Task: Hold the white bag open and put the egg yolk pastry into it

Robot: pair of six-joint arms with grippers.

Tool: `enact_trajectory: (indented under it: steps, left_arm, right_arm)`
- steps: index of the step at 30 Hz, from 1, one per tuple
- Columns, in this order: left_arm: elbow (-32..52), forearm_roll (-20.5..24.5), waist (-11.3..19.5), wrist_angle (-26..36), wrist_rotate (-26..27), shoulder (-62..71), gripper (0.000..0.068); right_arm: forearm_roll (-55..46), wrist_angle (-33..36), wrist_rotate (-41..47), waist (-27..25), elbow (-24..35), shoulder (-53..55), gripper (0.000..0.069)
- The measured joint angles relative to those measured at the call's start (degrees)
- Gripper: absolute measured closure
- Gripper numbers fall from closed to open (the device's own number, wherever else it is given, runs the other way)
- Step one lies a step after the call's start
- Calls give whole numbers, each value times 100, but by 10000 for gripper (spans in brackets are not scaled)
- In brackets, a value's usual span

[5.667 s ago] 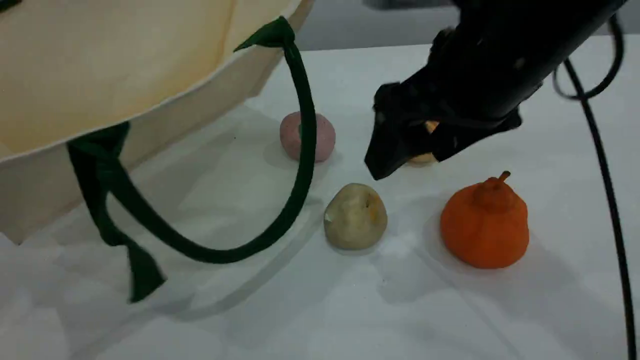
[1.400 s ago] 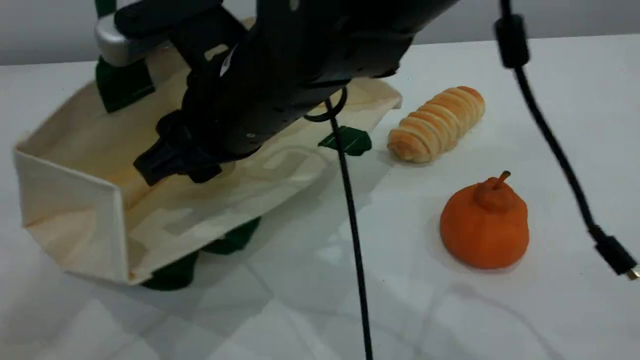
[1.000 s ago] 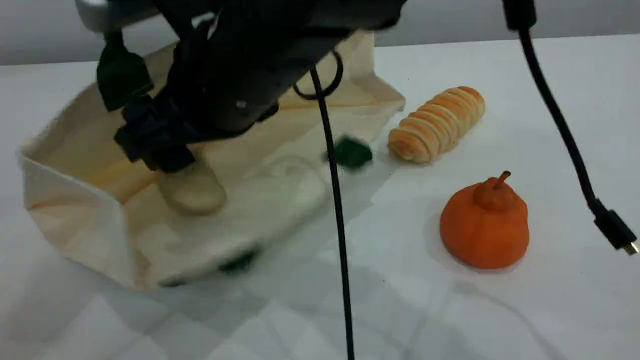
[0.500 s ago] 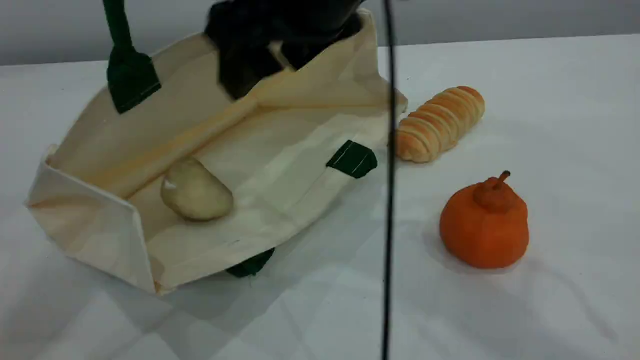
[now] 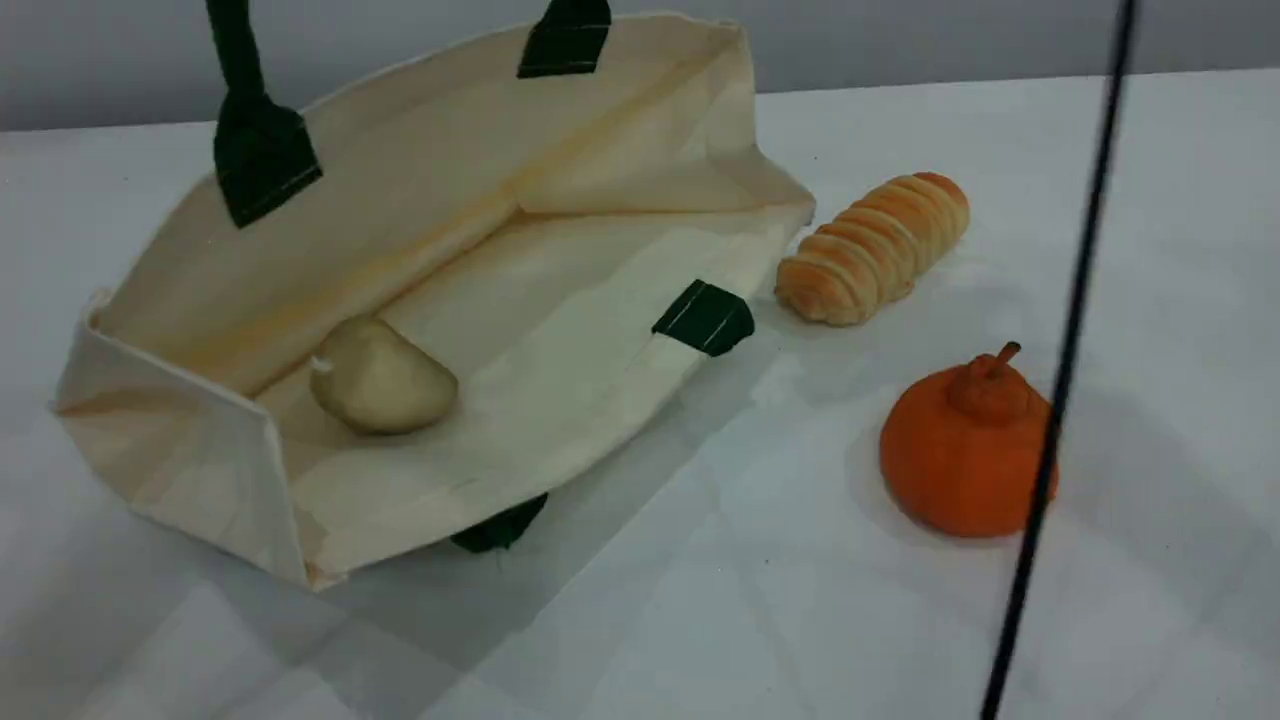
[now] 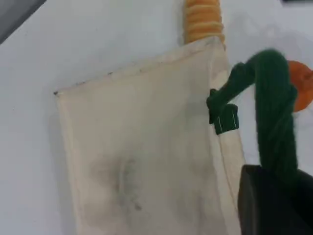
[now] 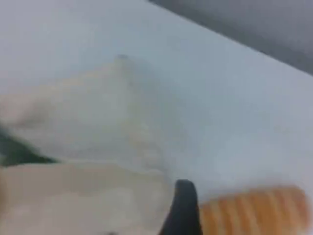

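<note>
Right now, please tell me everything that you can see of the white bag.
The white bag is a large cream cloth tote with dark green tabs and a green rope handle. It rests on the white table with its mouth wide open. Its far wall is held up by the handle, which the left gripper grips. A beige pastry lies inside on the lower wall. A green piece shows under its near edge.
</note>
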Motion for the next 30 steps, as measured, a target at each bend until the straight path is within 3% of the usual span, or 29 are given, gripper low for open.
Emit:
enact_trajectory:
  steps: [3,6,12,16,20,23,30]
  left_arm:
    - [0,5,0,-207,0,0,582]
    - [0,-6,0,-486,0,0,532]
    - [0,-40,0,-881,-7,0,228]
    - [0,-39,0,-998,-222,0,85]
    - [-7,152,7,-1023,-594,-50,59]
    - [-7,562,7,-952,-1006,-201,65]
    - [-13,2017,7,-416,-2078,-866,91]
  right_arm:
    - [0,108,69,-366,0,0,127]
    - [0,114,134,-627,0,0,127]
    - [12,109,134,-750,0,-13,127]
    - [12,109,134,-750,-5,-174,127]
    - [7,161,134,-750,-5,-549,127]
    - [7,206,134,-750,-5,-967,127]
    - [1,554,134,-750,-5,-2234,127]
